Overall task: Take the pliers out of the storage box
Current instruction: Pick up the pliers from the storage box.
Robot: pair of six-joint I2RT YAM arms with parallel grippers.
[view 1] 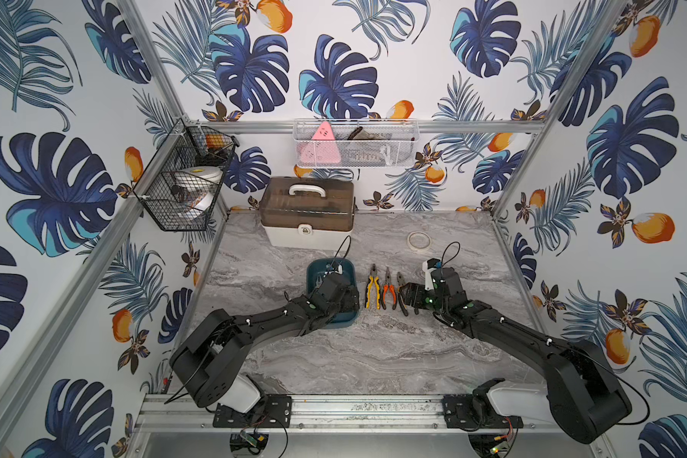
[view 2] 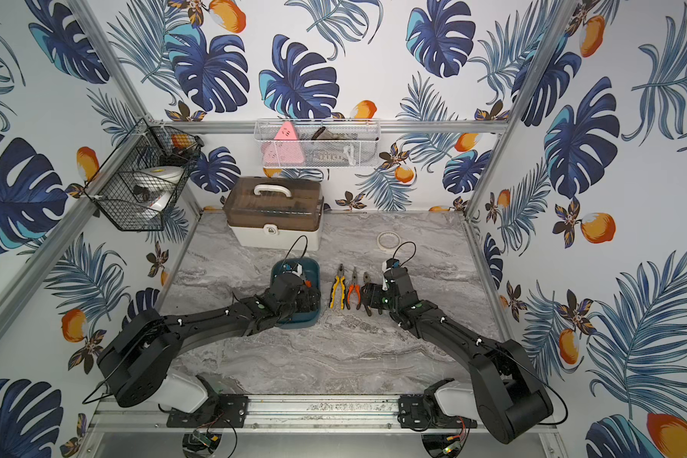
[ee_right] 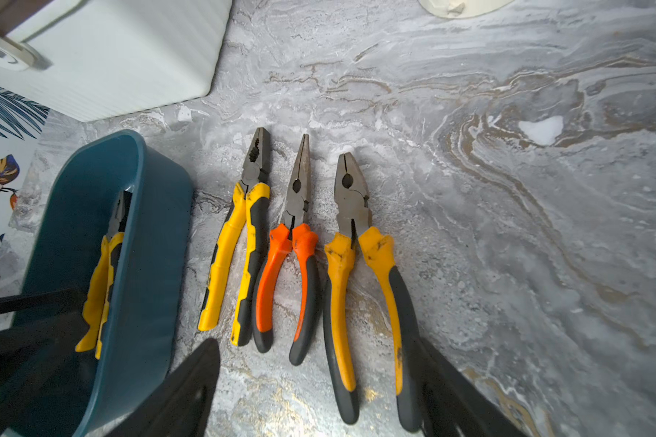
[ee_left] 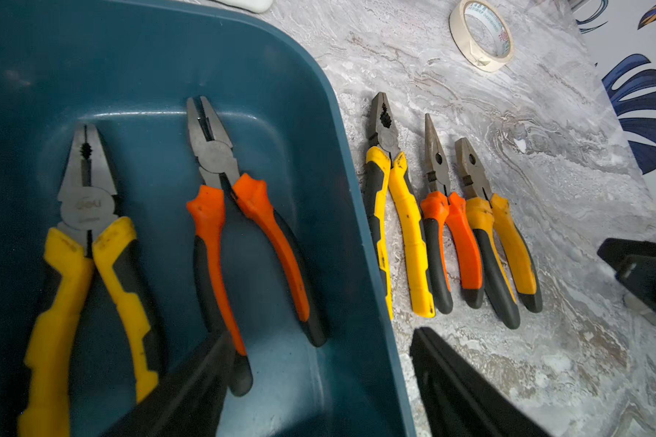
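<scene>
The storage box is a teal tray at mid-table. Two pliers lie in it: a yellow-black pair and an orange-black pair. Three pliers lie in a row on the table to its right: yellow, orange and amber. My left gripper is open over the tray's near end. It straddles the right wall, with one finger by the orange pair's handle tip. My right gripper is open around the handle ends of the amber pair, which rests on the table.
A white case with a brown lid stands behind the tray. A tape roll lies at the back right. A black wire basket and a white mesh basket hang on the frame.
</scene>
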